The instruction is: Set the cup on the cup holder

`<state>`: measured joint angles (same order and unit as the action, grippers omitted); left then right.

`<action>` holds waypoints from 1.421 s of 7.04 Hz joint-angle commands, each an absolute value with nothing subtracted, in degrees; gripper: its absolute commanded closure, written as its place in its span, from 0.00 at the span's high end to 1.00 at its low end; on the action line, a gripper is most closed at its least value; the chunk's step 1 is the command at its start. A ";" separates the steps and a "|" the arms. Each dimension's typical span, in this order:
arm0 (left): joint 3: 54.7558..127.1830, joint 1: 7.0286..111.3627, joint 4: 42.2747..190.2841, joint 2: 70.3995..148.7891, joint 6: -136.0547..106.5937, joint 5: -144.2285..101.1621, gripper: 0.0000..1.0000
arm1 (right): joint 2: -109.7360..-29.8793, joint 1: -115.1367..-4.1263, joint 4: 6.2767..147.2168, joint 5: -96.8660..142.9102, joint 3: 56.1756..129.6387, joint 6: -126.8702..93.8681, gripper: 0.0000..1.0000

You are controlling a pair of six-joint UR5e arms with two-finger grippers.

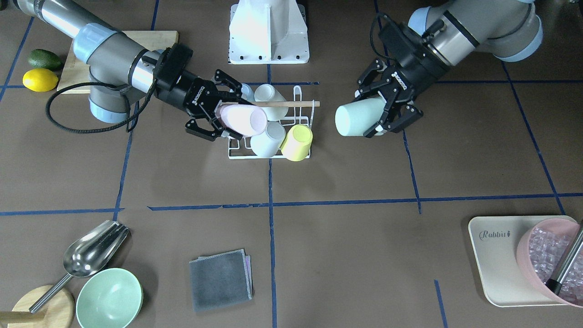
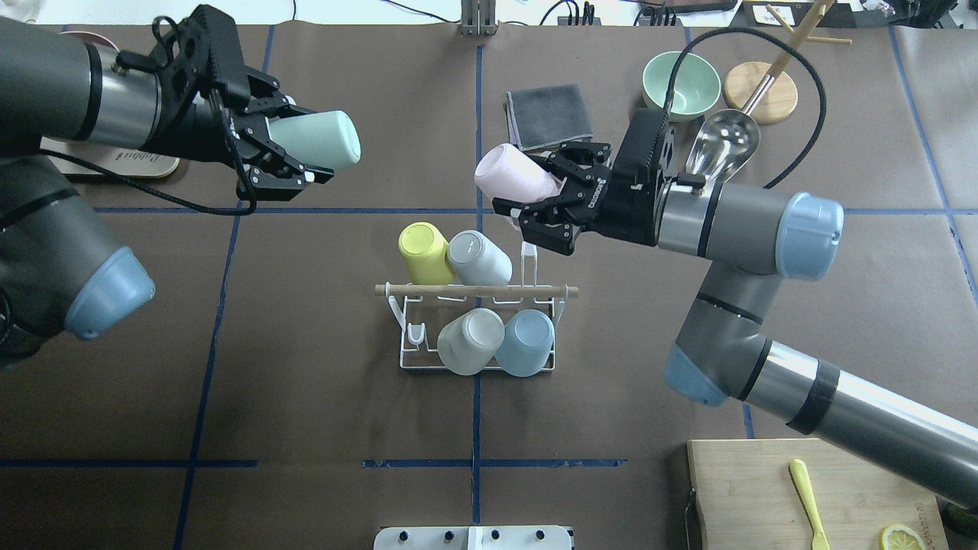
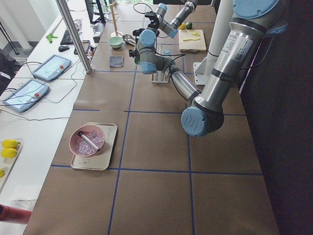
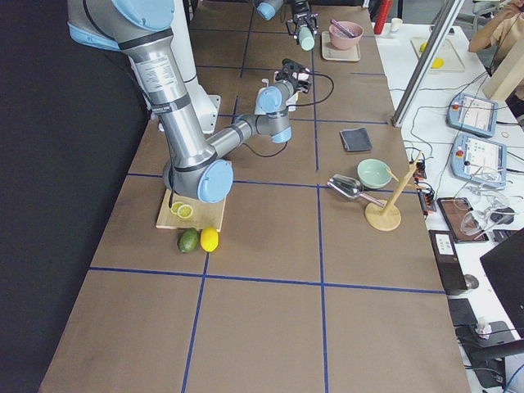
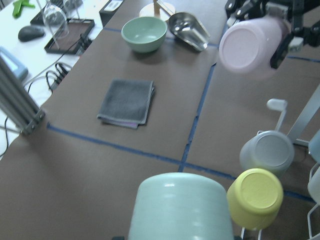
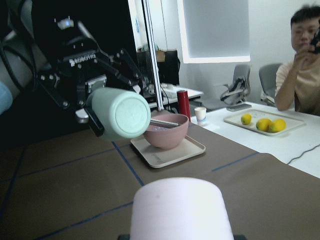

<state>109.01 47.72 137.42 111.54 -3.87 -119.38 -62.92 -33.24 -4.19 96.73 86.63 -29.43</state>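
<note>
I hold one cup in each hand, and neither is on the rack yet, so I judge this is the carrying step. My right gripper [image 2: 544, 205] pinches the pink cup [image 2: 513, 174] on its side, closed bottom pointing away from the wrist. My left gripper [image 2: 294, 145] clamps the mint cup [image 2: 319, 140] in the same manner.

The cup holder [image 2: 474, 290] stands lower than both grippers and between them, near my right one and well apart from my left one. It already carries four cups upside down: a yellow cup [image 2: 424, 252], a grey cup [image 2: 479, 258], a beige cup [image 2: 470, 344] and a blue cup [image 2: 526, 341]. One bare prong [image 2: 529, 260] rises just under my right gripper.

Next, I think the right wrist must turn the pink cup mouth-down and lower it over that prong without pushing the grey cup.

The pink bowl [image 1: 542, 255], beyond my left gripper, holds clear cubes and a metal tool. The green bowl [image 1: 109, 298] looks empty.
</note>
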 commanded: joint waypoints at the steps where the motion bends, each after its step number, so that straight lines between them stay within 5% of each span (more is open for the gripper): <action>1: 117.48 37.76 149.52 101.92 -7.19 -106.68 0.04 | -65.72 -31.03 -14.55 93.69 86.57 -29.36 0.08; 5: 116.03 28.06 170.19 98.52 -7.30 -92.14 0.07 | -63.46 -29.71 -15.12 86.50 81.74 -26.63 0.09; 10: 95.59 18.90 194.29 106.14 -13.06 -77.03 0.07 | -63.28 -26.19 -15.56 81.13 79.38 -25.14 0.14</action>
